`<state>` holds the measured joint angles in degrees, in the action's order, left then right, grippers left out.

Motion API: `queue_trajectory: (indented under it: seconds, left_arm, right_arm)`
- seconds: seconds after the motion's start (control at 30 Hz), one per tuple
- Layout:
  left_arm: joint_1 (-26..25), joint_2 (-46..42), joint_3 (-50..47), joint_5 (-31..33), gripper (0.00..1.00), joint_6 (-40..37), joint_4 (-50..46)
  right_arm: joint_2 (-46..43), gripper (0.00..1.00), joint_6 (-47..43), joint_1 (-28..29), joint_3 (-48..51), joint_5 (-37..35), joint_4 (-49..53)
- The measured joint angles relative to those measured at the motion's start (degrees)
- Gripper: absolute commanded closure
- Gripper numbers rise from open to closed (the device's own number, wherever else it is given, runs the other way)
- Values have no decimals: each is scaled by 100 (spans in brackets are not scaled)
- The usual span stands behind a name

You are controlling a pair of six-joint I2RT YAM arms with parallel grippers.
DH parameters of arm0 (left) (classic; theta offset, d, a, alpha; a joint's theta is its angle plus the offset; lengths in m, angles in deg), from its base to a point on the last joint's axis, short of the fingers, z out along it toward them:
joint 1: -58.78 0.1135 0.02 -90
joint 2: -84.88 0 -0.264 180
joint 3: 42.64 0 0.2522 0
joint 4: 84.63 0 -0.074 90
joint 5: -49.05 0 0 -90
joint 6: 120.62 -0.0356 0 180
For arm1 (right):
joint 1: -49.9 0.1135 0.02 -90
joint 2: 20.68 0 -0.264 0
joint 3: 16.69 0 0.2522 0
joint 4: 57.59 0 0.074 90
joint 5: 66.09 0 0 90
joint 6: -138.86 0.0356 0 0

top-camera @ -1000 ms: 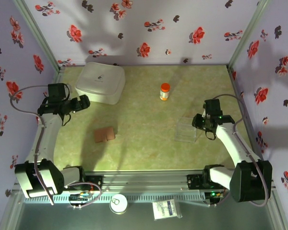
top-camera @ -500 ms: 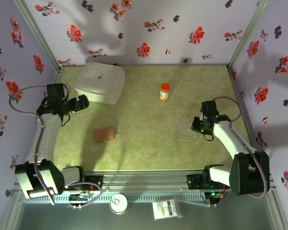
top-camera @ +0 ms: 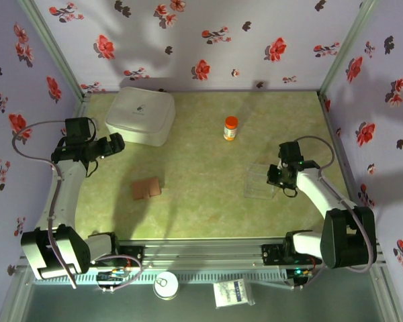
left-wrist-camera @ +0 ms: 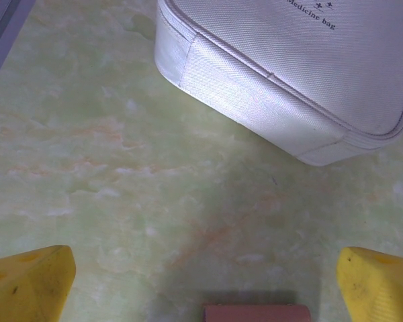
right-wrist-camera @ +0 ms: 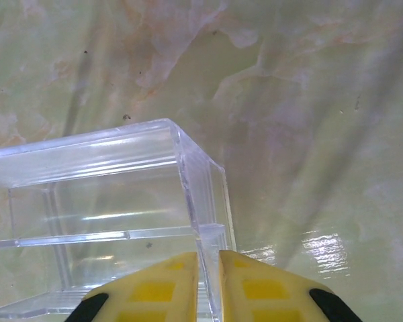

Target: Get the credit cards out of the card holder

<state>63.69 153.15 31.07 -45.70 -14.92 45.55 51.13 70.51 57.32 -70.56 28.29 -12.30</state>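
Card holder lies folded shut, brown outside up, flat on the green marbled table, left of centre and towards the near edge; its far edge also peeks in at the bottom of the left wrist view

- No gripper touches it. Credit cards presumably inside; holder not opened
- Right side, about level with it: clear plastic tray, well apart from the holder
- Right gripper sits at the tray's right end. Wrist view: yellow fingers drawn nearly together, a sliver of gap, the tray's wall running down into that gap. Reads as a pinch on the wall
- Left gripper hangs further back over the left side, jaws spread wide and holding nothing; bare table between them
- Beyond: small orange-capped bottle standing upright mid-table
- Farthest, back left: white zipped medicine bag, its corner close ahead of the left fingers

Progress, as a judgement: barely begun. Holder needs opening and each card drawing out; the tray looks like the place meant for them
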Motion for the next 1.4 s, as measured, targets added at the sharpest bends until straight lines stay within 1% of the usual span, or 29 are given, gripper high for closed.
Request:
queue_trajectory:
  seconds: [0.47,0.6,0.77,1.0,1.23,1.4]
  left_arm:
    - [0,-48,-83,-44,0,-2,46]
    - [0,-52,-87,-46,0,0,52]
    - [0,-52,-87,-50,0,0,90]
    - [0,-52,-87,-149,0,0,90]
    - [0,-52,-87,-236,0,0,90]
    - [0,-52,-87,-275,0,0,90]
  right_arm:
    - [157,98,4,306,-140,-275,-9]
    - [249,99,13,514,-229,-339,31]
    - [525,99,136,903,-619,-426,188]
    - [1259,100,264,1569,-1692,-627,310]
    - [2426,100,391,2223,-3005,-800,310]
    - [3346,100,468,2498,-3930,-879,339]
